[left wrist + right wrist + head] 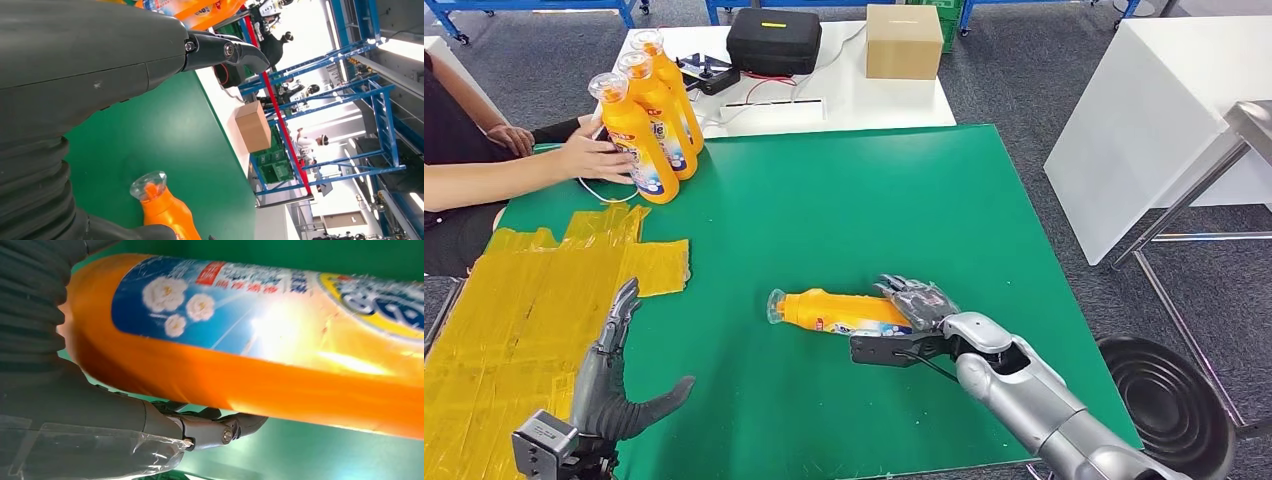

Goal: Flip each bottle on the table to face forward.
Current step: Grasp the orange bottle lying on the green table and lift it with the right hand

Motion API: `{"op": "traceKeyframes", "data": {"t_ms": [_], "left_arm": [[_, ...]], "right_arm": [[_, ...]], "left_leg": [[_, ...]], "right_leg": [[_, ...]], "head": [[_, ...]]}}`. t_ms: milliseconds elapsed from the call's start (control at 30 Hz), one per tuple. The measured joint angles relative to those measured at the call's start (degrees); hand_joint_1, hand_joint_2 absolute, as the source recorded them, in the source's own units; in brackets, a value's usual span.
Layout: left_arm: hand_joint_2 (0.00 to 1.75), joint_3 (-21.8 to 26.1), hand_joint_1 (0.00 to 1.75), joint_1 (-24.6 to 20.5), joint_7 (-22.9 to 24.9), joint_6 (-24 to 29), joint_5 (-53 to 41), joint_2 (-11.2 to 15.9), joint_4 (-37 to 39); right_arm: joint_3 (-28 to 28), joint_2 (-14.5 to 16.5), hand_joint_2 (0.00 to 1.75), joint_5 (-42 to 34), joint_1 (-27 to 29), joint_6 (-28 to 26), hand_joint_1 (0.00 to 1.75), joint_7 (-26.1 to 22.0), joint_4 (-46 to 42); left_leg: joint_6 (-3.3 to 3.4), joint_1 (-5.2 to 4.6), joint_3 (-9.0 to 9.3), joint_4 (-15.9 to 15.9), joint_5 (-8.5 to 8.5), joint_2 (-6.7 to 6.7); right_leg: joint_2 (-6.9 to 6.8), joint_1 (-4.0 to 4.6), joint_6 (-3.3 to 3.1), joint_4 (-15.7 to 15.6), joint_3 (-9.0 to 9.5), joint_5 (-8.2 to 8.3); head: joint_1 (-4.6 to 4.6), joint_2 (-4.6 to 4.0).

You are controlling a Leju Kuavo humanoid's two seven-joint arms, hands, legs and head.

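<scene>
STEP: stand lying bottle (839,312) upright | RIGHT: right hand (916,318) grips its base, lower centre | LEFT: left hand (614,375) empty, fingers spread, lower left | METHOD: pivot about base, label forward, release once stable.

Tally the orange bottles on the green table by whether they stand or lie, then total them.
Standing orange plastic bottles: 3
Lying orange plastic bottle, held by the right robot hand: 1
Total: 4
</scene>
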Motion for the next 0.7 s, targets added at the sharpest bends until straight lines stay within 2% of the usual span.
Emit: {"op": "traceKeyframes", "data": {"t_ms": [167, 300, 467, 700], "left_arm": [[1.75, 0.01, 0.0, -0.01, 0.0, -0.32, -0.02, -0.02, 0.0], [1.75, -0.03, 0.0, -0.37, 0.05, -0.55, -0.09, -0.15, 0.01], [1.75, -0.68, 0.0, -1.81, 0.77, -0.5, -0.19, -0.37, 0.24], [1.75, -1.15, 0.0, -2.75, 1.07, -0.37, -0.18, -0.42, 0.7]], "right_arm": [[0.67, 1.03, 1.75, 0.34, -0.02, -0.33, 0.0, 0.26, 0.34], [2.03, 3.41, 1.75, 2.87, -0.39, -0.37, 1.72, 1.32, 2.39], [6.06, 6.68, 1.75, 5.7, -2.96, 0.61, 1.75, 1.43, 8.61], [8.78, 8.59, 1.75, 6.0, -5.41, 0.03, 1.75, 1.09, 13.8]], "left_leg": [[0.0, 0.0, -0.03, 0.0, 0.0, -0.01], [0.0, 0.0, -0.02, 0.0, 0.0, 0.0], [-0.03, 0.02, 0.2, -0.01, 0.0, 0.18], [-0.03, 0.02, 0.54, -0.02, -0.01, 0.28]], "right_leg": [[-0.02, 0.0, 0.0, 0.0, -0.01, 0.0], [-0.02, 0.01, 0.0, 0.0, -0.03, 0.0], [0.06, 0.03, -0.01, -0.01, 0.07, -0.01], [0.11, 0.03, -0.03, -0.03, 0.38, -0.01]], "head": [[0.01, 0.01], [0.01, 0.01], [0.0, 0.0], [0.01, 0.01]]}}
